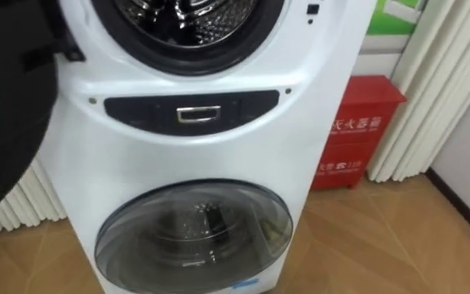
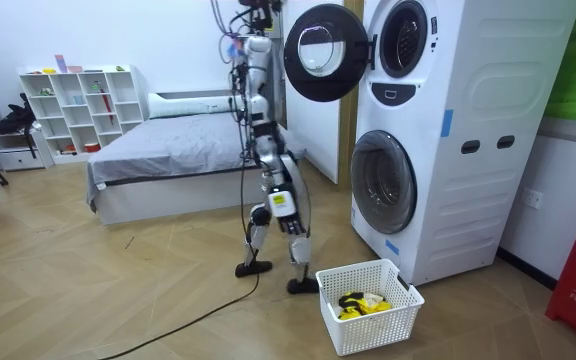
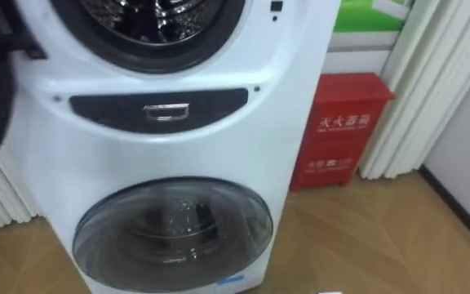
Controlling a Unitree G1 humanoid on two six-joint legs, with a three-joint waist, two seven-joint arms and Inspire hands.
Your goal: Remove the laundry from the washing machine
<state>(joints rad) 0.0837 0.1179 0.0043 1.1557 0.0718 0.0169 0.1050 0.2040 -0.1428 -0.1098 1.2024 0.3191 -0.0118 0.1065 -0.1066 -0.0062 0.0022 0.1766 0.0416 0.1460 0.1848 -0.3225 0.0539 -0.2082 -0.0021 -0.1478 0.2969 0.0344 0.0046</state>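
- Room view: the robot stands at the upper washing machine (image 2: 408, 40), whose door (image 2: 320, 52) is swung open. Yellow and dark clothes (image 2: 363, 303) already lie in the white basket (image 2: 356, 336) on the floor.
- Eye views add the drum (image 1: 188, 15), bare metal where seen, so picking looks nearly done.
- The robot's right hand holds nothing; what the left hand holds cannot be told.
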